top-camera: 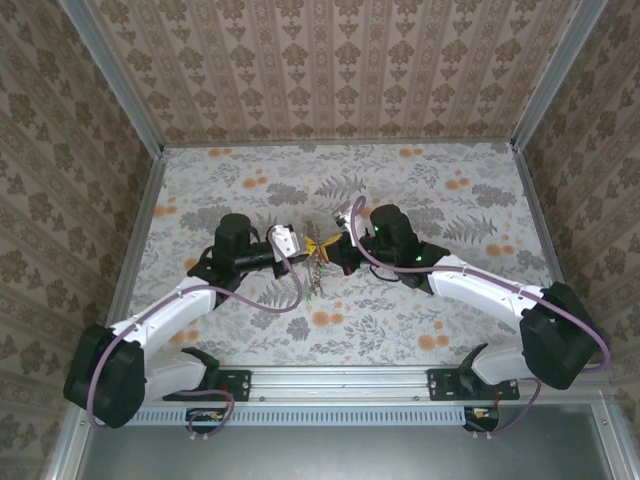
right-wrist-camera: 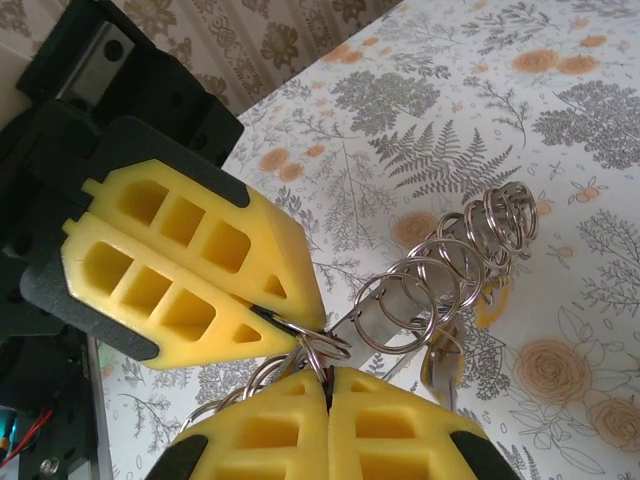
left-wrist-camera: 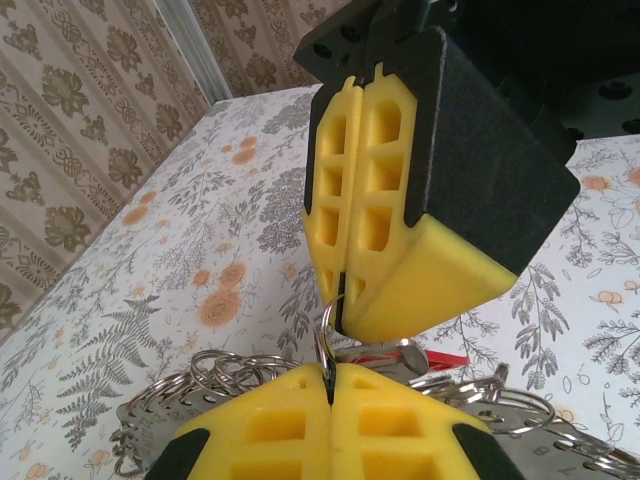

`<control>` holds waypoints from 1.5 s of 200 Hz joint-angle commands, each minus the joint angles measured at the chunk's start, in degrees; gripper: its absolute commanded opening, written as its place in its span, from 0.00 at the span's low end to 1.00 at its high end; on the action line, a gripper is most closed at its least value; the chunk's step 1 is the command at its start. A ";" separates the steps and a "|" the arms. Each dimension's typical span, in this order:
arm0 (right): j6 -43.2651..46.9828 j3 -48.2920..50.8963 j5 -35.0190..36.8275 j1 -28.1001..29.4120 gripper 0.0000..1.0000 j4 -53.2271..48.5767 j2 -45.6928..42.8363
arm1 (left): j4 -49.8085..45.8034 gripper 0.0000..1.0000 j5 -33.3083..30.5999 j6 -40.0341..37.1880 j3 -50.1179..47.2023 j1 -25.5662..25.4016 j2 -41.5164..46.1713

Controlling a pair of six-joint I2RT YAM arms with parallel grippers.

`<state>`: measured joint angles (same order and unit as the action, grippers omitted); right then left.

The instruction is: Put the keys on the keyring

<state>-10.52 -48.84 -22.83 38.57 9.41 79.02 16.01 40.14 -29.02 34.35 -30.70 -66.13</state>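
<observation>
Watching my left gripper (left-wrist-camera: 328, 372) and right gripper (right-wrist-camera: 328, 378) both clenched tip to tip on the thin keyring (left-wrist-camera: 326, 345) mid-table, keys (top-camera: 318, 273) trailing below, I fear any uneven pull twists it free and drops the bunch.

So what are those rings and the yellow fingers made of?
The rings look like bare polished metal, probably steel: thin silvery loops of wire with bright glints. The fingers look like matte yellow plastic, possibly printed or moulded: the colour is even and has no shine, with square hollows in the faces. Whether they are hard or slightly rubbery can't be told by eye.
</observation>
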 commanded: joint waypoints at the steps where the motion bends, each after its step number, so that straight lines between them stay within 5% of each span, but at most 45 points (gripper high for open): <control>1: -2.38 -2.85 -0.40 -0.66 0.00 -2.38 2.66 | 5.38 0.00 2.94 1.53 0.33 -1.64 0.21; 134: -8.02 -0.74 -10.46 -4.25 0.04 2.66 2.98 | 11.05 0.00 4.34 4.30 -1.86 -2.10 1.26; 170: -0.62 -0.10 -9.85 -4.79 0.29 -0.34 1.05 | 11.76 0.00 4.96 5.19 -2.20 -2.17 1.78; 243: 25.12 3.84 -8.63 -5.52 0.32 -5.97 -13.16 | 12.65 0.00 10.04 8.82 -1.01 -2.66 1.23; 300: 40.20 1.08 -9.87 -5.17 0.29 -15.29 -13.75 | 16.49 0.00 12.84 13.42 -0.34 -2.79 -0.87</control>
<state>20.23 -45.80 -31.00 33.26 -0.27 64.51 26.68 49.28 -19.40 32.36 -33.04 -66.11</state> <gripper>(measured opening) 0.305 0.046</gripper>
